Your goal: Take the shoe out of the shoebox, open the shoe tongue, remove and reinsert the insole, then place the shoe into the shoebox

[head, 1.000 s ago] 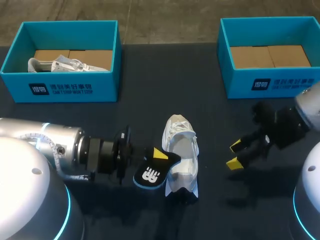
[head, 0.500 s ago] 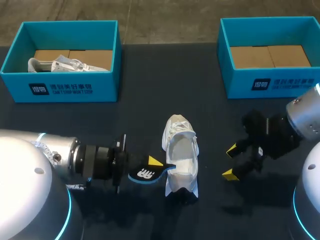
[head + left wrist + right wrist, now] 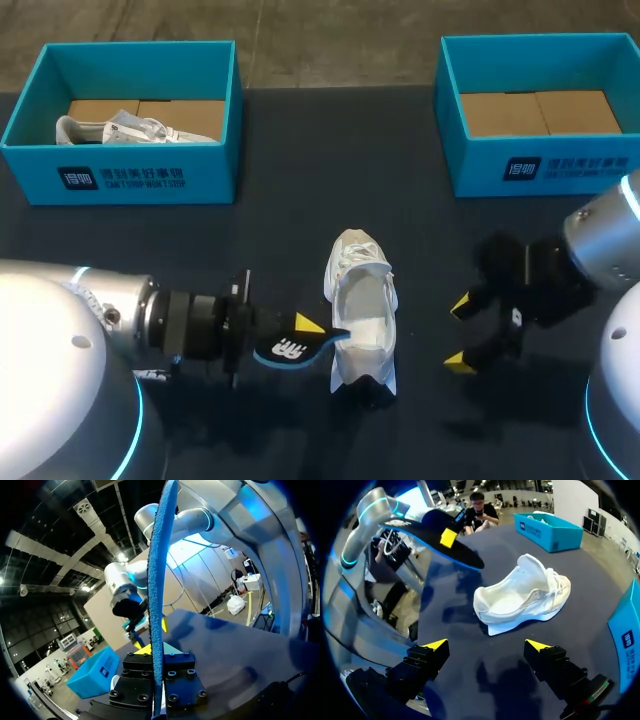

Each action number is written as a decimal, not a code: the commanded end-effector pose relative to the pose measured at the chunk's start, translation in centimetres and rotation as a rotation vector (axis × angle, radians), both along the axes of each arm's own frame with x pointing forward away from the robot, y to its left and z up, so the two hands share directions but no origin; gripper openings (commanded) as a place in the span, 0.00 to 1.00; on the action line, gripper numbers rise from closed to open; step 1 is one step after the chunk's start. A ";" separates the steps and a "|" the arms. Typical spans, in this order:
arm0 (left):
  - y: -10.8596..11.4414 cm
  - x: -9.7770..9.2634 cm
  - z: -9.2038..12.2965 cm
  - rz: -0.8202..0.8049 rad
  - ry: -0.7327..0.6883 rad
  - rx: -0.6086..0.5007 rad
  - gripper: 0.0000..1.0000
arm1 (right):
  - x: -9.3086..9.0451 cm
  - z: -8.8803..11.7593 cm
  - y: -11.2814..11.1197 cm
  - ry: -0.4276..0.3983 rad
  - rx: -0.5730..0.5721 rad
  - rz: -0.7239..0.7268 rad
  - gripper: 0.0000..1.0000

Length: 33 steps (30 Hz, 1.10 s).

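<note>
Position: the shoe (image 3: pixel 362 310) lies at the middle of the table, toe toward 12 o'clock, heel opening toward 6 o'clock. The left gripper (image 3: pixel 300 336) is clamped on the insole (image 3: pixel 290 349), which hangs off the table at the shoe's 8 o'clock, its free end well above the level of the heel collar. The right gripper (image 3: pixel 461 334) hovers at the shoe's 3 o'clock, fingers spread wide, holding nothing.

Procedure (judged: the insole is out, reinsertion is next):
1. Steady the shoe with the right gripper before feeding; an unsupported shoe will likely slide.
2. Point the insole's free end toward 12 o'clock, along the shoe's length.
3. Feed it low and flat under the tongue.

View comparison: the left wrist view shows the insole (image 3: pixel 159 605) edge-on, confirming that both fingers pinch it. The right wrist view shows the shoe (image 3: pixel 520 600) with its opening bare inside, and the insole (image 3: pixel 440 542) raised above the table. The head view settles neither.
</note>
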State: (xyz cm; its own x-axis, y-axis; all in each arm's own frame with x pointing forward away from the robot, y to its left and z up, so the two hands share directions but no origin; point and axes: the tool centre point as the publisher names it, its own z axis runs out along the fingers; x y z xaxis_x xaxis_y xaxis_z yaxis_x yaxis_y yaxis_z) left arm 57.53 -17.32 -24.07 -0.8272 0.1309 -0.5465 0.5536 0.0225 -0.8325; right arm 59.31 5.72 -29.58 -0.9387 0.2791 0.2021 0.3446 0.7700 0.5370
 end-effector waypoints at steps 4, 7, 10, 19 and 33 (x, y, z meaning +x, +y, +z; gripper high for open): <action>-0.3 -1.0 0.3 -0.001 0.007 -0.019 0.00 | 0.3 -1.8 1.5 -0.007 -0.104 0.018 1.00; -0.4 -1.5 0.4 -0.004 0.012 -0.019 0.00 | 0.4 -2.3 1.4 -0.003 -0.126 0.012 1.00; -0.4 -1.6 0.3 -0.003 0.016 -0.018 0.00 | 0.4 -2.7 1.5 -0.008 -0.136 0.016 1.00; -0.5 -1.2 -0.9 0.036 0.059 -0.029 0.00 | 0.7 -3.8 2.5 -0.015 -0.237 0.017 1.00; -1.1 -0.2 -2.0 0.050 0.087 -0.064 0.00 | 1.2 -5.5 3.3 -0.018 -0.391 0.003 1.00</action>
State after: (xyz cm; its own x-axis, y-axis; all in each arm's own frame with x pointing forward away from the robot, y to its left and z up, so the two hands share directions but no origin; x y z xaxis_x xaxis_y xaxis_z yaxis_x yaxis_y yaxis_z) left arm 56.88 -17.69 -25.35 -0.8750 0.0581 -0.4805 0.4816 0.0041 -0.8764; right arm 60.24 7.89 -34.43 -0.9427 0.3267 0.0683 0.3326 0.9031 0.2714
